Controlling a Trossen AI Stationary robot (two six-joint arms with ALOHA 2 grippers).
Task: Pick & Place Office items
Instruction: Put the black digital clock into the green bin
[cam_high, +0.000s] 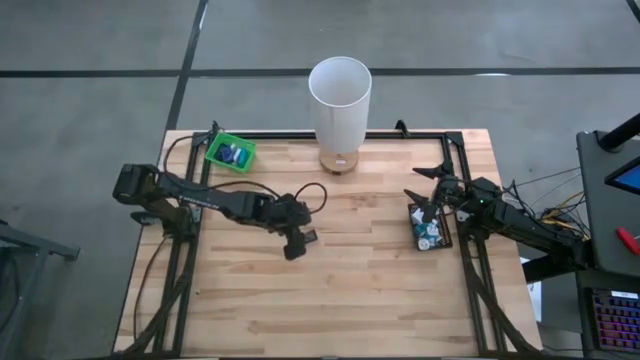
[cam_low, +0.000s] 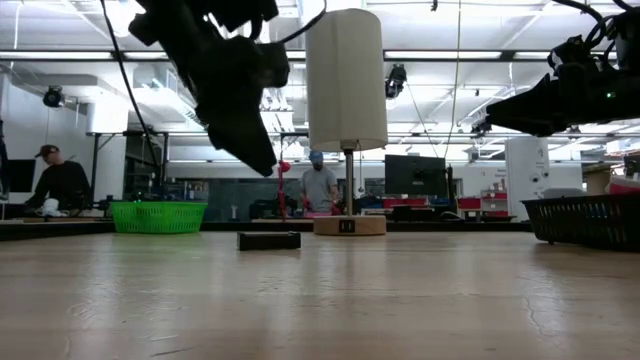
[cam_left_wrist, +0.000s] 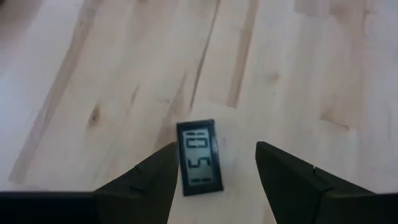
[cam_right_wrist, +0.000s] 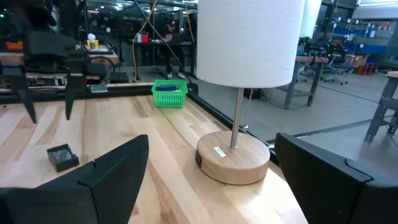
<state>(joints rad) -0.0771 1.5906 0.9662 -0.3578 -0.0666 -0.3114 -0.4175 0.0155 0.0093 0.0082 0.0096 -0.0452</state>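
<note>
A small black rectangular piece with a grey number display (cam_left_wrist: 200, 157) lies flat on the wooden table (cam_high: 350, 290), near its middle (cam_high: 310, 237). In the low view the piece (cam_low: 269, 240) sits clear below my left gripper (cam_low: 258, 155). That gripper (cam_left_wrist: 216, 180) hangs above the piece, slanting down and open, one finger to either side of it in the wrist view. My right gripper (cam_right_wrist: 211, 180) waits open and level at the table's right (cam_high: 425, 187), over a black tray (cam_high: 446, 240) holding several small office items.
A tall white lamp on a round wooden base (cam_high: 340, 100) stands at the far middle. A green tray (cam_high: 230, 152) with blue pieces sits at the far left corner. People show in the room beyond the table (cam_low: 318, 185).
</note>
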